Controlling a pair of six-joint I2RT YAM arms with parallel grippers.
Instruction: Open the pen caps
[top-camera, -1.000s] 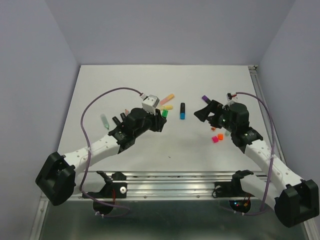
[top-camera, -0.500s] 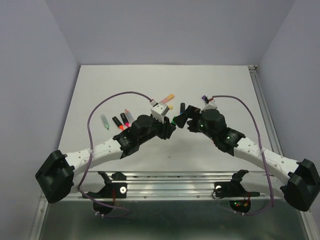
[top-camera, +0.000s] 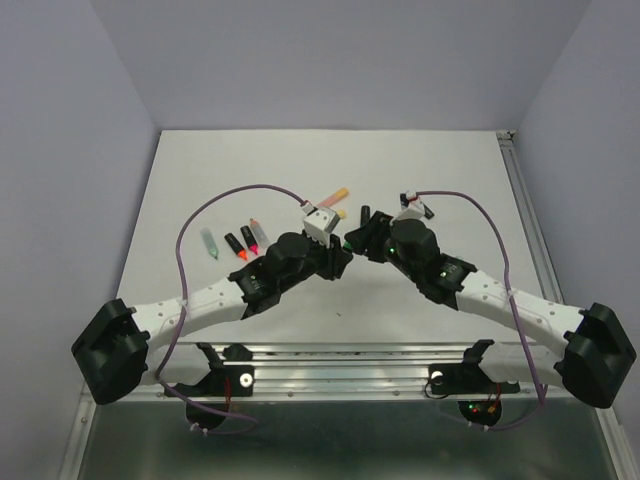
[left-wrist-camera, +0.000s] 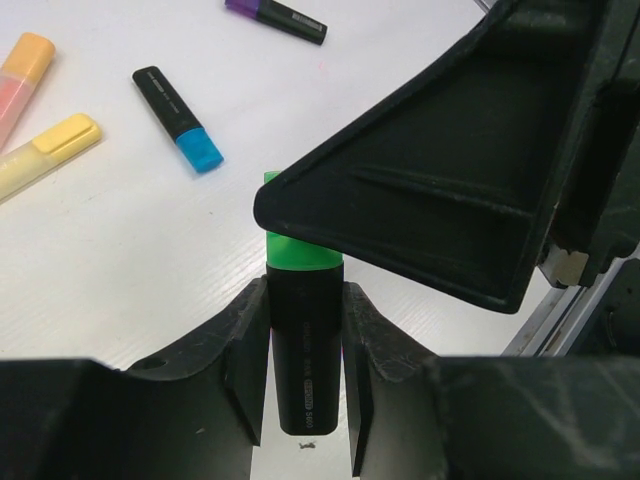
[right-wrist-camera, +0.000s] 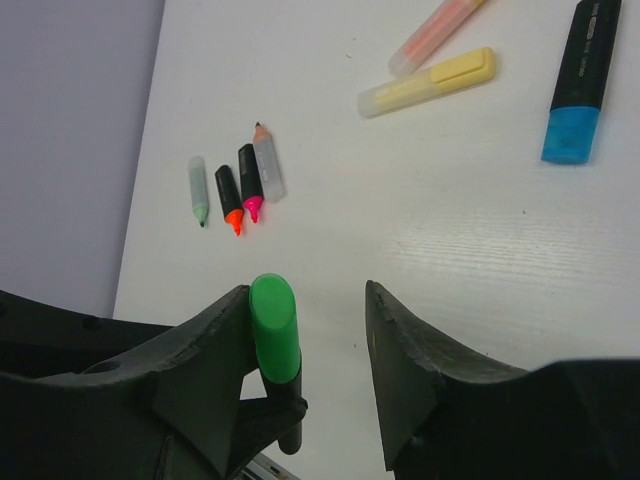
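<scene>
My left gripper is shut on the black barrel of a marker and holds it above the table with its green pen cap pointing away. My right gripper faces it, jaws on either side of that green cap. One right finger touches the cap; the other finger stands well apart from it. In the top view both grippers meet at mid-table around the green cap.
Capped markers lie behind the grippers: blue-capped black, pastel yellow, pastel orange and purple-capped black. Several uncapped markers lie at the left, among them mint, orange-tipped and pink-tipped.
My right arm swung left from the table's right side to the green cap, and its jaws narrowed around it. My left arm carried the marker slightly rightward, still gripping it.
</scene>
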